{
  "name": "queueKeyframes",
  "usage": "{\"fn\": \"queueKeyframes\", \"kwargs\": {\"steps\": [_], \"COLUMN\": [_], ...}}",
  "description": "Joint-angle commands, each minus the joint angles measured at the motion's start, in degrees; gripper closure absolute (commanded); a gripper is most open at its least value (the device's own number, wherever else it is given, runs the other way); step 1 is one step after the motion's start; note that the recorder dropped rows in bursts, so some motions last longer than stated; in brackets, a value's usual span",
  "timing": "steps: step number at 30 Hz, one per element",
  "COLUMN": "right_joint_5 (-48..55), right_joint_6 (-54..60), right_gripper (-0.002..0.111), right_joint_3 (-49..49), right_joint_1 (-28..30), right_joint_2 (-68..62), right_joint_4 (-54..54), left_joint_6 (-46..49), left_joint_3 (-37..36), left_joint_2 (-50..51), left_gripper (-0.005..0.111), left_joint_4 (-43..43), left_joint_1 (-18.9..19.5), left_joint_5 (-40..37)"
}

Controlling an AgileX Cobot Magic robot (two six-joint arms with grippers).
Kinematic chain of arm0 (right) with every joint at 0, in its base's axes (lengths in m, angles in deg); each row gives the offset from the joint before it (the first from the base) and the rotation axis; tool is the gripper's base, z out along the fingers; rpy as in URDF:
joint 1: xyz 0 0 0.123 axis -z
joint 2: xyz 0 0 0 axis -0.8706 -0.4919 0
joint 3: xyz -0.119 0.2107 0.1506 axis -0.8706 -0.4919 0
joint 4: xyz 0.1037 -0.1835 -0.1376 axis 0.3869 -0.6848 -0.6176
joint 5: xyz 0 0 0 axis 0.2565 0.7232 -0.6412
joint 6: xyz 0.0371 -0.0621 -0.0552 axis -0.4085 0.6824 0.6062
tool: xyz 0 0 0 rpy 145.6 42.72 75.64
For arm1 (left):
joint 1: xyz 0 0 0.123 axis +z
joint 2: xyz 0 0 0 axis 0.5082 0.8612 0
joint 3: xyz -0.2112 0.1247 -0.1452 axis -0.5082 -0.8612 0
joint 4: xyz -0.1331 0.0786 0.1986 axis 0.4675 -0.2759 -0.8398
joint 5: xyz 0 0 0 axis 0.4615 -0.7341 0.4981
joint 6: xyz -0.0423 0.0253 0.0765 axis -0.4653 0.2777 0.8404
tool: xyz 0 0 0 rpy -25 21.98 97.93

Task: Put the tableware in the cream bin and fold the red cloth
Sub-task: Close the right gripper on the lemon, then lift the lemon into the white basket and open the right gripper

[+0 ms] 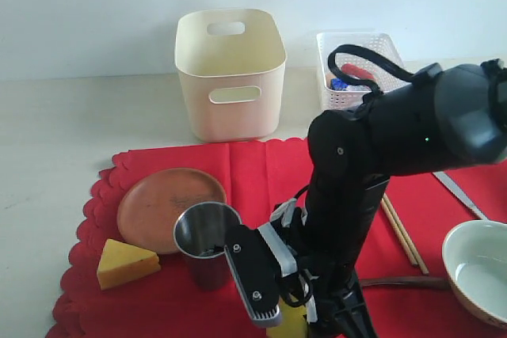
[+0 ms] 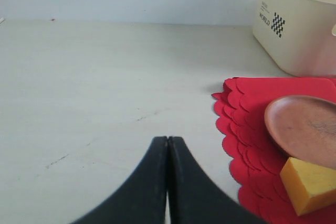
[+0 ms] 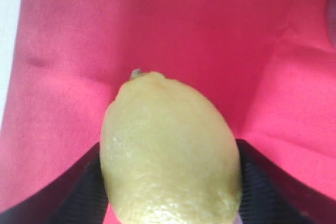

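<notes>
1. While the right end effector (image 3: pixel 169 153) straddles the lemon (image 3: pixel 165 119) low over the red cloth (image 1: pixel 261 172), its dark fingers (image 3: pixel 58 192) lie along both flanks of the fruit with the jaws wide. They are pressing on it, but we would confirm a firm hold before any lift.
2. We judge the step in hand to be clearing this lemon off the cloth. As food, it likely belongs in the white lattice basket (image 1: pixel 356 37) rather than the cream bin (image 1: pixel 230 108). Both stand on the worktop (image 2: pixel 105 77) beyond the cloth's far edge.
3. The lemon looks smooth and rounded, so we would keep our grip across its fat middle and hold gently to keep it from squirting out.
4. We would make sure no cloth is pinched under the fingertips.
5. The steel cup (image 1: pixel 206 235) stands just beside the arm, with the brown plate (image 1: pixel 158 203) behind it. We would rise straight up before swinging away.
6. The chopsticks (image 1: pixel 404 239), knife (image 1: pixel 459 194) and bowl (image 1: pixel 475 267) lie on the cloth on the arm's other side.
7. The left end effector (image 2: pixel 167 142) is fully closed and empty, over bare worktop beside the cloth's scalloped edge. We would leave it parked there.
</notes>
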Motion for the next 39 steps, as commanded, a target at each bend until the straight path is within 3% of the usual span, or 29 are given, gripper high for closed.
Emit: {"fn": "queueKeyframes", "kwargs": {"steps": [1, 8, 15, 20, 29, 39], "right_joint_5": [3.0, -0.3, -14.1, -14.4, -8.1, 2.2], "right_joint_6": [-0.3, -7.8, -33.7, -48.4, -61.0, -61.8], "right_gripper": [0.108, 0.108, 0.108, 0.108, 0.108, 0.105], "right_joint_3": [-0.3, 1.4, 10.3, 22.3, 49.4, 74.3], "right_joint_1": [-0.1, 4.5, 15.4, 22.6, 31.7, 34.9], "right_joint_2": [6.3, 16.5, 15.8, 6.9, -16.9, -38.5], "right_joint_4": [-4.0, -9.3, -8.9, -8.9, -8.9, -8.9], "left_joint_6": [-0.2, -0.2, -0.2, -0.2, -0.2, -0.2], "left_joint_3": [0.2, 0.2, 0.2, 0.2, 0.2, 0.2], "left_joint_2": [-0.3, -0.3, -0.3, -0.3, -0.3, -0.3], "left_gripper": [0.107, 0.107, 0.107, 0.107, 0.107, 0.107], "left_joint_4": [0.1, 0.1, 0.1, 0.1, 0.1, 0.1], "left_joint_1": [-0.4, -0.4, -0.4, -0.4, -0.4, -0.4], "left_joint_5": [0.8, 0.8, 0.8, 0.8, 0.8, 0.8]}}
